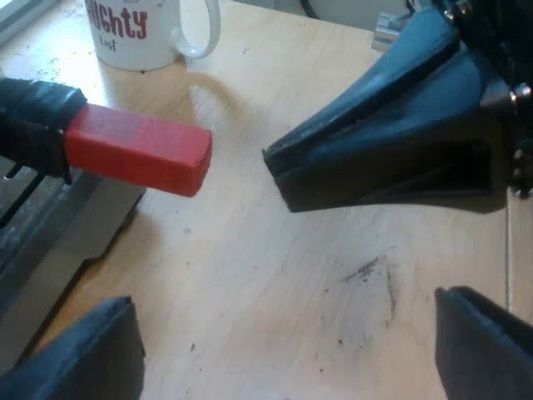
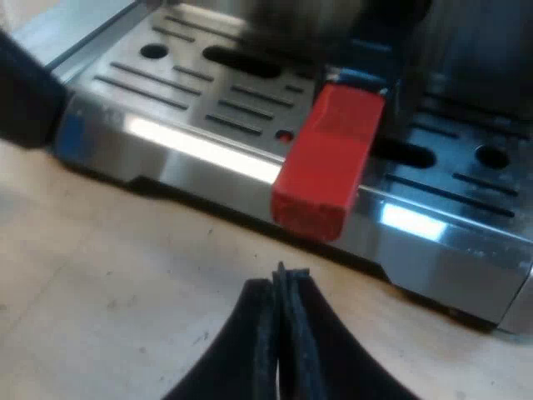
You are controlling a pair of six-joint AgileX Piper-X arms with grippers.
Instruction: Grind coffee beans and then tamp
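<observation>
Our chief worry starts closest to us: our right gripper [image 2: 285, 287] has its two black fingers pressed flat together, holding nothing, and its tip points at the red end of the handle [image 2: 325, 167] from just beside it. If it goes forward like that, we judge it would knock the handle sideways instead of taking it. That could twist the handle in its seat or scrape the metal below, so the gripper needs to spread before it can grasp. Our left gripper [image 1: 283, 342] is the opposite case: its fingers are spread wide over the bare wooden surface [image 1: 250, 275], touching nothing and carrying nothing, with the red end a little beyond them. With both arms so near the same handle, we also see a risk that they bump one another. Farther on, the handle's dark part runs back over the slotted steel tray [image 2: 191, 92] of the espresso machine [image 2: 466, 58]; where its far end is seated we cannot tell. Beyond that, a white mug [image 1: 141, 33] stands on the surface, well apart from both arms.
</observation>
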